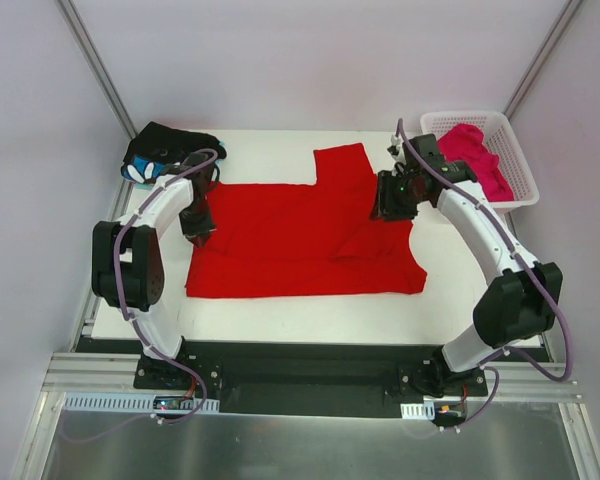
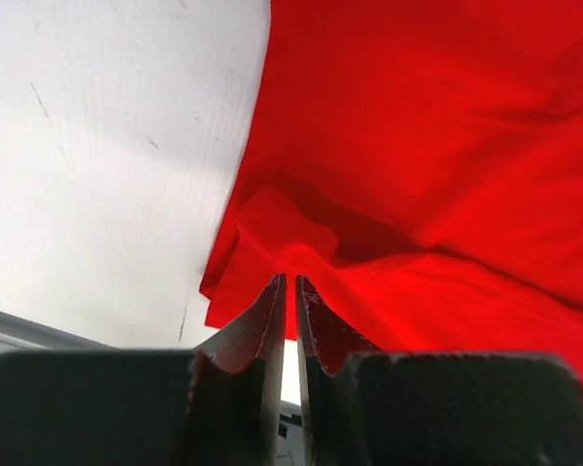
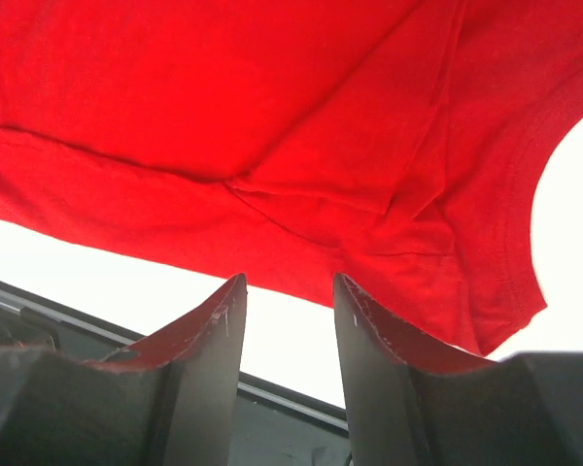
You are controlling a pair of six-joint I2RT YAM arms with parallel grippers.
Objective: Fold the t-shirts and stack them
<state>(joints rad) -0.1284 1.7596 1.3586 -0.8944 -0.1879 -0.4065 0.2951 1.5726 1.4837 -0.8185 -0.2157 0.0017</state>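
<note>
Tagging red t-shirt [image 1: 300,235] as the piece being worked: spread across the middle of the white surface [image 1: 310,318], partly folded, with one flap sticking out at the far edge and a doubled layer near the right side. Placing left fingers [image 1: 198,226] low at the shirt's left edge, right by a raised wrinkle of cloth; in the left wrist view all but clenched, just a thin slit, no cloth inside. Placing right fingers [image 1: 387,208] over the shirt's right part, near sleeve and hem seams; released, plainly parted, gripping nothing. Reading both as off the cloth, likely posted at opposite ends to handle the wide fabric evenly and keep the next fold straight; a judgement only. Noting black floral t-shirt [image 1: 165,150] bunched at the far left corner, just beyond the red one, maybe parked as the start of the stack or waiting; cannot tell which. Noting pink t-shirt [image 1: 475,155] heaped inside white basket [image 1: 525,170] at far right, not yet folded. Judging task early: one shirt mid-fold, no neat stack visible.
</note>
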